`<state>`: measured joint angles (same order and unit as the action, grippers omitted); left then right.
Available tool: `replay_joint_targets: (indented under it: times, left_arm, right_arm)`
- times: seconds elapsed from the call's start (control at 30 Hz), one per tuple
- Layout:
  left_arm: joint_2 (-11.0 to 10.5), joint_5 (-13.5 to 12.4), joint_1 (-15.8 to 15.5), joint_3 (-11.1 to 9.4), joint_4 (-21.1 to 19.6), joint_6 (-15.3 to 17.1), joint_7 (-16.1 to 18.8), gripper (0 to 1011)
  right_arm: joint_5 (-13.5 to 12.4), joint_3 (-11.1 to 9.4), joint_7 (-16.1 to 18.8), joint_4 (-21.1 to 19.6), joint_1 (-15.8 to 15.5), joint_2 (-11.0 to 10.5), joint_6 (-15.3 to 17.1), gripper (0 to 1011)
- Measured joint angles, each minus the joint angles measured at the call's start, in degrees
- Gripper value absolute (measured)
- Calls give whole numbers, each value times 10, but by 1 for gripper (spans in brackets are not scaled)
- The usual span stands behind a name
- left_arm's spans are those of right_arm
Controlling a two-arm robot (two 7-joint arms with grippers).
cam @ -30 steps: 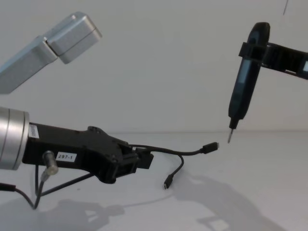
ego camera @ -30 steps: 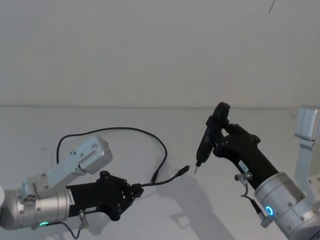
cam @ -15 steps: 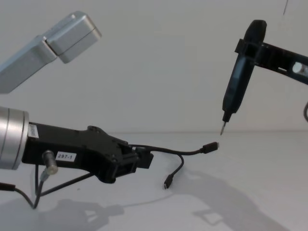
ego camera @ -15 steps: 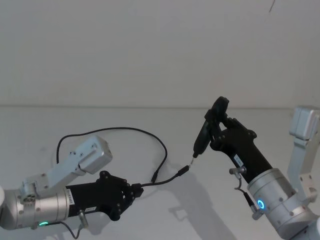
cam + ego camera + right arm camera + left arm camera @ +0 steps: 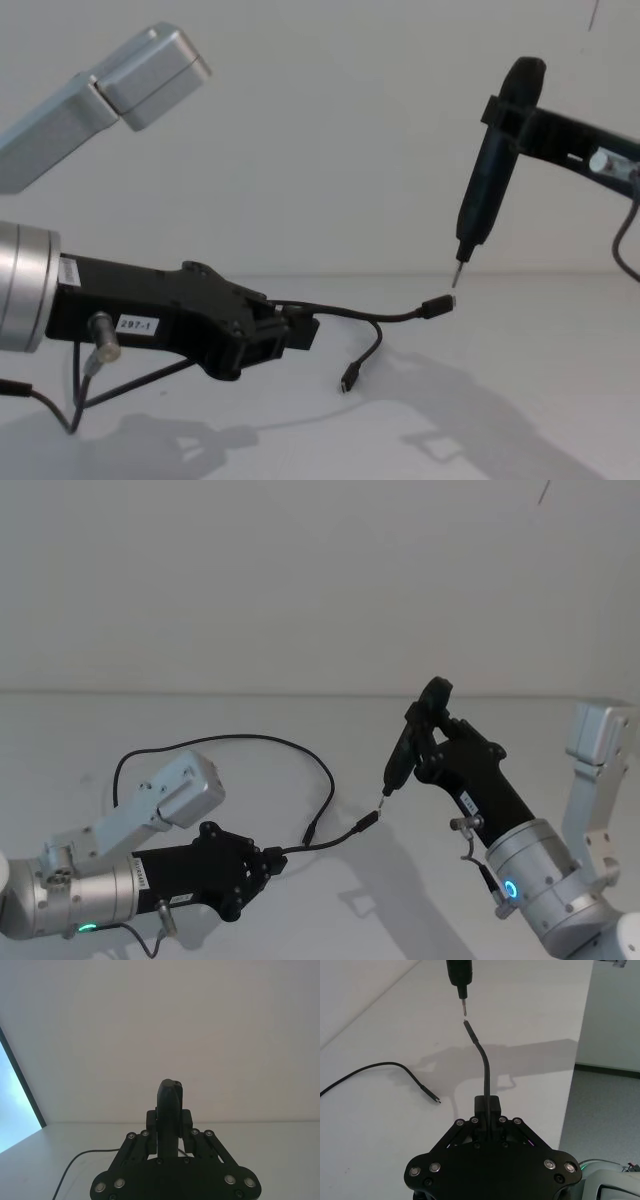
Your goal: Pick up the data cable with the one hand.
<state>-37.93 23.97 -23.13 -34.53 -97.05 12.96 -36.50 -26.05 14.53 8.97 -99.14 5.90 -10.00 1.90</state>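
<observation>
My left gripper (image 5: 272, 859), chunky and black with a "297-1" label, is shut on the data cable (image 5: 300, 752) a little behind one plug, low over the table. One end sticks out forward to a raised plug (image 5: 438, 305); the other plug (image 5: 348, 380) lies on the table. The left wrist view shows the left gripper (image 5: 487, 1110) clamped on the cord. My right gripper (image 5: 428, 742) is shut on a slender black tool (image 5: 490, 195). Its thin metal tip (image 5: 455, 275) hovers just above the raised plug.
The cord's long tail (image 5: 150, 752) loops across the white table (image 5: 200, 720) behind my left arm. A plain white wall (image 5: 320, 580) backs the scene. The table's edge (image 5: 570, 1105) drops to a grey floor beside my left wrist.
My right arm has swung left and in, bringing the tool's tip down close over the raised plug. The left gripper and the cable have stayed put.
</observation>
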Motion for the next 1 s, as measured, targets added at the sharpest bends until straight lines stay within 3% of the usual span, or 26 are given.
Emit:
replay_joint_targets:
  times: [1.0]
  left_arm:
    - [0,0,0,0,0,0,0,36]
  right_arm:
    - [21,-6,10,30,0,12,-16,279]
